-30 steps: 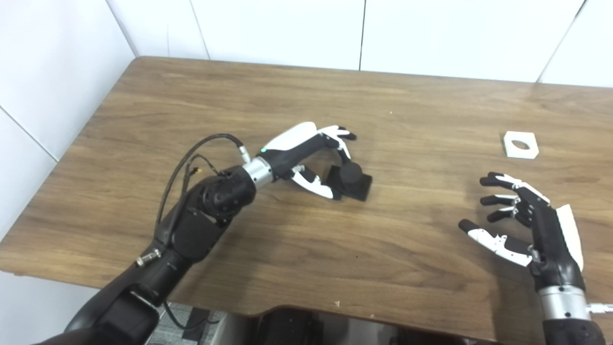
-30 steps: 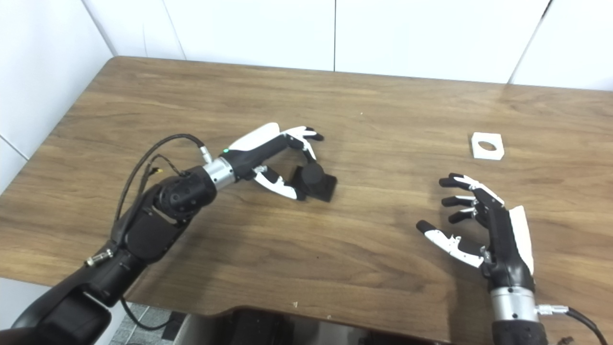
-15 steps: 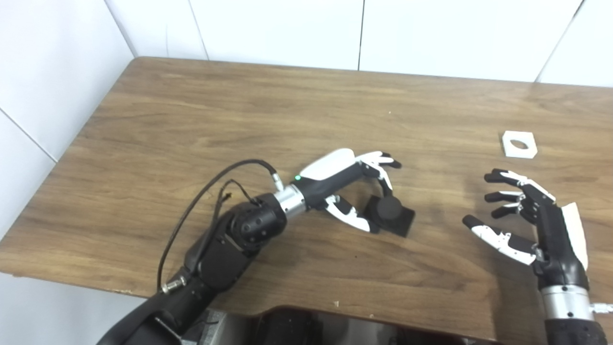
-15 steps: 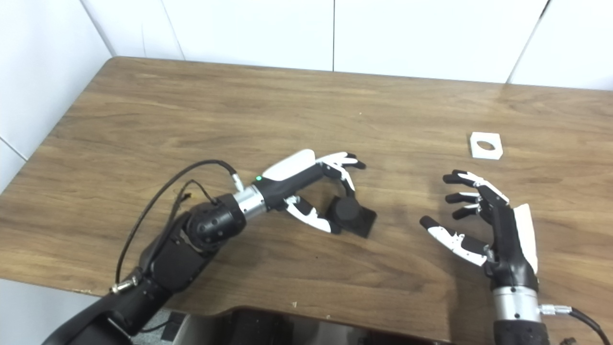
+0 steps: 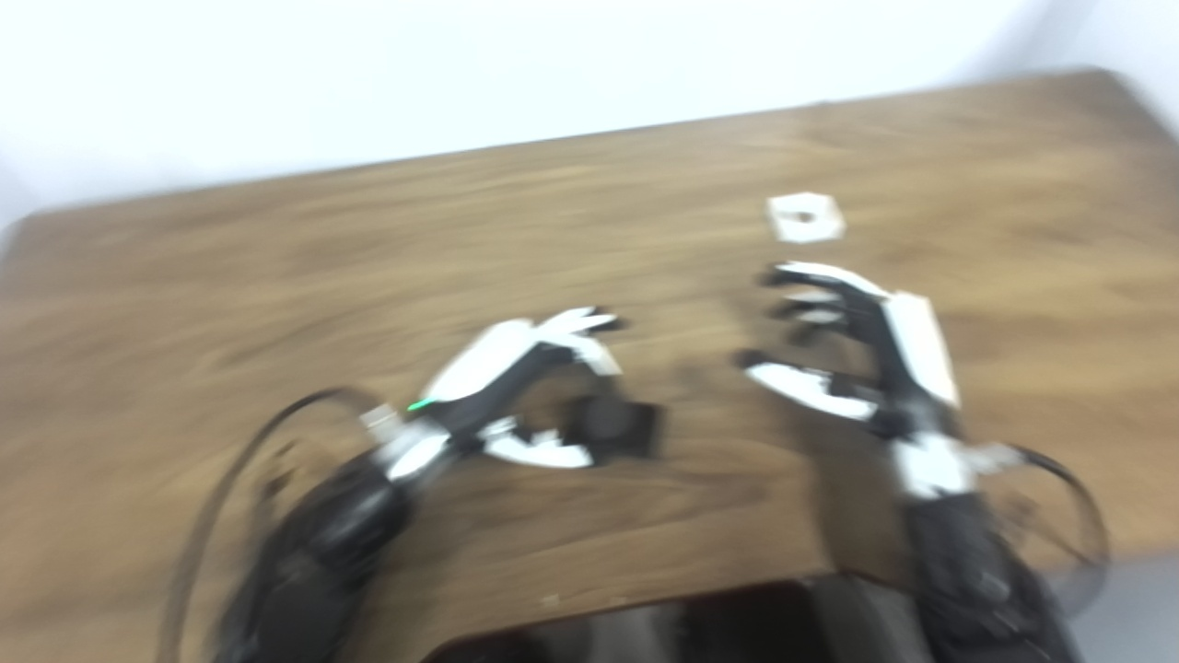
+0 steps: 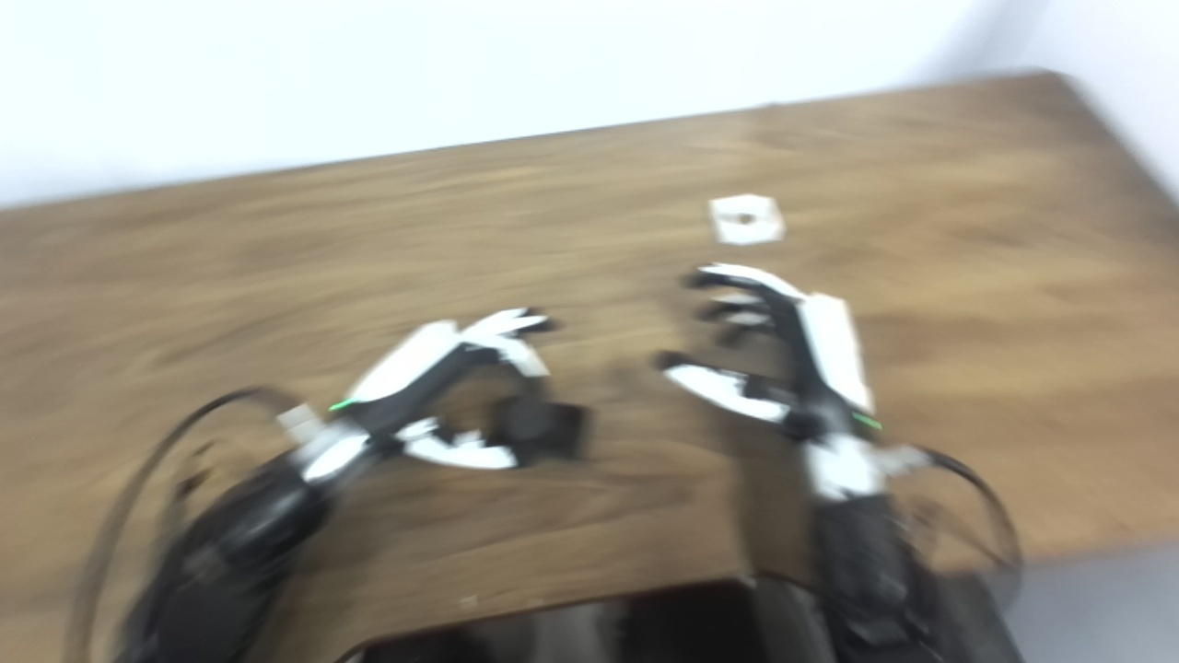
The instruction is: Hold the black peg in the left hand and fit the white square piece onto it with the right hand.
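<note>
Both views are blurred by camera motion. The black peg (image 5: 615,427), a round post on a square base, sits low over the wooden table (image 5: 276,276) between the thumb and fingers of my left hand (image 5: 525,387), which is closed around it. The white square piece (image 5: 805,217) with a round hole lies flat on the table farther back. My right hand (image 5: 852,345) hovers just in front of the white piece, fingers spread and holding nothing, its fingertips a short way from the piece.
A white wall (image 5: 461,74) runs behind the table's far edge. The table's right corner (image 6: 1059,83) and near edge (image 5: 645,589) show. Black cables (image 5: 1068,516) loop off both wrists.
The whole picture has swung, so the camera has turned to the right and blurred. The left hand still has the peg; the right hand now lies closer to the white piece.
</note>
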Action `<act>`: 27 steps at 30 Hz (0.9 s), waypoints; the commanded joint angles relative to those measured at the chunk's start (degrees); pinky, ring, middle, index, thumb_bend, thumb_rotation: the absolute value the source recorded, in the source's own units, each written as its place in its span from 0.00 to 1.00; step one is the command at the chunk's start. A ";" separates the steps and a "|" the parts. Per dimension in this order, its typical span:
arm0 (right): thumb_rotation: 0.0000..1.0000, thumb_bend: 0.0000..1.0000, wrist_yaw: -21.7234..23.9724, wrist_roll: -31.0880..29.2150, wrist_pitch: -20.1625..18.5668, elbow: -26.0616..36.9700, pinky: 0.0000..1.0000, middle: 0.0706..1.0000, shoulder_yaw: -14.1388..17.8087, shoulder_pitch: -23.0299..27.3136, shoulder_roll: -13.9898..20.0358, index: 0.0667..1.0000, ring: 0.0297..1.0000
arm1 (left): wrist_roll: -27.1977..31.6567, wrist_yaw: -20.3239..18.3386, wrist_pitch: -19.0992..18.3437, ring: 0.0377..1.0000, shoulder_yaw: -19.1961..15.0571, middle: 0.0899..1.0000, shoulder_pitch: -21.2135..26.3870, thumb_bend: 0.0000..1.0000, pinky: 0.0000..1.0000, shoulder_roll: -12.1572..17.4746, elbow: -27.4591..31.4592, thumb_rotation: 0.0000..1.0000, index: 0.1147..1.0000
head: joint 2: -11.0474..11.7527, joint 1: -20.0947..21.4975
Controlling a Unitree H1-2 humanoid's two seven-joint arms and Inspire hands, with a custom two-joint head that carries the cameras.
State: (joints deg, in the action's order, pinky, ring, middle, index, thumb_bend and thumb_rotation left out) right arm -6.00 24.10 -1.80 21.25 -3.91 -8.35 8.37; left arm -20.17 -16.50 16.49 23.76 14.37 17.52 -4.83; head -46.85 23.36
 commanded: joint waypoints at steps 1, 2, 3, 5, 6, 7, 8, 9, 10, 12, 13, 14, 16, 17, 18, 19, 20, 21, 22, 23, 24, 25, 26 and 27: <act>0.21 0.53 -2.78 0.92 0.49 1.44 0.47 0.77 0.84 3.01 -4.34 0.66 0.61 | 0.28 -2.54 -0.21 0.95 -0.24 0.88 -1.56 0.52 0.82 2.71 -1.48 0.07 0.42 | 0.26 1.09; 0.21 0.53 -3.29 1.22 0.10 1.55 0.46 0.76 1.08 3.55 -4.27 0.66 0.61 | 0.46 -2.69 0.18 0.95 -0.31 0.88 -1.62 0.52 0.81 3.02 -1.65 0.07 0.42 | 0.78 2.92; 0.23 0.54 -3.63 1.63 -0.29 1.66 0.46 0.76 1.19 4.01 -4.16 0.66 0.61 | 0.65 -2.82 0.51 0.95 -0.35 0.88 -1.61 0.52 0.81 3.29 -1.88 0.06 0.42 | 1.25 4.65; 0.25 0.53 -4.05 2.18 -0.91 1.91 0.47 0.77 1.60 5.19 -3.40 0.66 0.62 | 1.19 -3.10 1.21 0.95 -0.41 0.88 -1.44 0.52 0.81 3.70 -2.54 0.06 0.42 | 1.74 6.79; 0.25 0.53 -4.10 2.30 -1.24 2.00 0.47 0.77 1.85 5.88 -3.00 0.67 0.62 | 1.42 -3.16 1.69 0.95 -0.45 0.88 -1.31 0.52 0.81 3.89 -2.97 0.06 0.42 | 1.94 7.76; 0.25 0.53 -3.90 2.40 -2.03 2.37 0.48 0.77 2.28 6.78 -2.40 0.67 0.62 | 1.52 -3.14 2.16 0.95 -0.49 0.88 -1.21 0.52 0.80 4.01 -3.35 0.06 0.42 | 2.11 8.21; 0.25 0.53 -3.51 2.69 -2.99 2.84 0.48 0.77 2.75 7.91 -1.67 0.68 0.63 | 1.56 -3.06 2.71 0.95 -0.54 0.88 -1.18 0.52 0.79 4.15 -3.67 0.06 0.42 | 2.62 8.96; 0.25 0.53 -3.19 2.95 -3.63 3.16 0.48 0.77 3.08 8.64 -1.22 0.68 0.63 | 1.56 -2.99 3.09 0.95 -0.59 0.88 -1.17 0.52 0.79 4.22 -3.89 0.06 0.42 | 2.62 8.96; 0.25 0.53 -2.75 2.87 -4.22 3.34 0.48 0.77 3.73 9.98 -0.47 0.68 0.62 | 1.61 -2.87 3.65 0.94 -0.66 0.87 -1.18 0.52 0.79 4.25 -4.31 0.06 0.42 | 3.36 10.42; 0.26 0.55 -1.90 3.18 -4.89 3.22 0.48 0.75 4.77 12.44 0.98 0.71 0.62 | 2.01 -3.15 4.07 0.94 -0.73 0.87 -1.17 0.52 0.78 4.32 -4.89 0.06 0.42 | 3.86 11.56; 0.27 0.55 -1.20 3.61 -5.65 3.19 0.48 0.75 5.20 13.65 1.72 0.71 0.62 | 2.20 -3.36 4.17 0.94 -0.73 0.87 -1.17 0.52 0.78 4.36 -5.07 0.06 0.42 | 4.04 11.91; 0.27 0.55 -0.35 4.01 -6.41 3.01 0.49 0.75 5.57 15.07 2.67 0.72 0.63 | 2.39 -3.51 4.13 0.94 -0.72 0.87 -1.24 0.52 0.78 4.37 -5.07 0.06 0.42 | 4.42 12.23; 0.27 0.55 1.41 5.33 -7.81 2.18 0.49 0.75 6.14 18.37 5.04 0.72 0.64 | 2.40 -3.24 4.55 0.93 -0.64 0.87 -1.42 0.52 0.78 4.33 -5.18 0.06 0.42 | 4.76 12.57; 0.26 0.55 2.39 5.76 -8.33 1.50 0.49 0.75 6.33 20.05 6.45 0.72 0.63 | 2.37 -3.08 4.73 0.93 -0.62 0.86 -1.52 0.52 0.78 4.31 -5.18 0.06 0.42 | 4.85 12.68; 0.25 0.55 3.63 5.92 -8.93 0.66 0.49 0.75 6.49 21.84 8.09 0.71 0.63 | 2.32 -2.95 4.93 0.92 -0.64 0.86 -1.61 0.52 0.77 4.30 -5.20 0.06 0.42 | 4.85 12.68; 0.25 0.55 4.59 5.94 -9.28 -0.21 0.49 0.75 6.58 23.33 9.51 0.71 0.64 | 2.28 -2.86 5.10 0.92 -0.66 0.86 -1.66 0.52 0.77 4.28 -5.29 0.06 0.42 | 5.13 12.68; 0.25 0.56 5.66 5.95 -9.60 -1.34 0.49 0.75 6.65 25.03 11.04 0.71 0.64 | 2.41 -2.91 5.19 0.92 -0.71 0.86 -1.70 0.52 0.77 4.28 -5.25 0.05 0.42 | 5.13 12.68; 0.25 0.57 6.86 6.23 -10.06 -2.68 0.49 0.75 6.55 26.82 12.70 0.71 0.64 | 2.48 -2.94 5.17 0.92 -0.76 0.86 -1.73 0.52 0.78 4.24 -5.19 0.05 0.42 | 5.07 12.41; 0.26 0.58 7.58 6.42 -10.37 -3.54 0.50 0.75 6.43 27.92 13.76 0.71 0.64 | 2.52 -2.98 5.13 0.92 -0.80 0.86 -1.75 0.52 0.78 4.22 -5.14 0.05 0.42 | 5.07 12.41; 0.26 0.59 9.04 7.18 -10.37 -5.62 0.50 0.75 5.77 29.98 16.00 0.71 0.65 | 2.51 -3.05 5.00 0.92 -0.81 0.86 -1.80 0.52 0.78 4.20 -5.03 0.05 0.42 | 4.97 11.86; 0.27 0.60 10.83 7.79 -10.62 -7.63 0.53 0.76 5.01 31.90 18.13 0.70 0.68 | 2.51 -3.12 4.91 0.92 -0.81 0.86 -1.88 0.52 0.78 4.21 -5.01 0.05 0.42 | 5.00 11.58; 0.30 0.62 12.03 8.16 -10.76 -8.95 0.60 0.79 4.48 33.13 19.50 0.72 0.74 | 2.52 -3.17 4.86 0.92 -0.81 0.86 -1.94 0.52 0.78 4.22 -5.02 0.05 0.42 | 5.00 11.58; 0.32 0.64 14.36 8.78 -11.84 -10.53 0.62 0.81 3.50 34.80 21.30 0.73 0.78 | 2.34 -3.10 4.98 0.92 -0.77 0.86 -2.03 0.52 0.77 4.23 -5.10 0.05 0.42 | 5.18 11.29; 0.34 0.66 16.72 9.28 -12.71 -11.98 0.63 0.83 2.36 36.28 22.96 0.75 0.80 | 2.17 -3.05 5.03 0.92 -0.72 0.86 -2.11 0.52 0.77 4.23 -5.21 0.05 0.42 | 5.20 11.29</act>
State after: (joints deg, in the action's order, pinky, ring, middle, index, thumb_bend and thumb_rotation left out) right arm 7.92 32.11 -13.47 9.56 -0.88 24.19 28.95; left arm -16.35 -16.69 23.44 22.27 13.86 19.77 -8.13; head -41.57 34.63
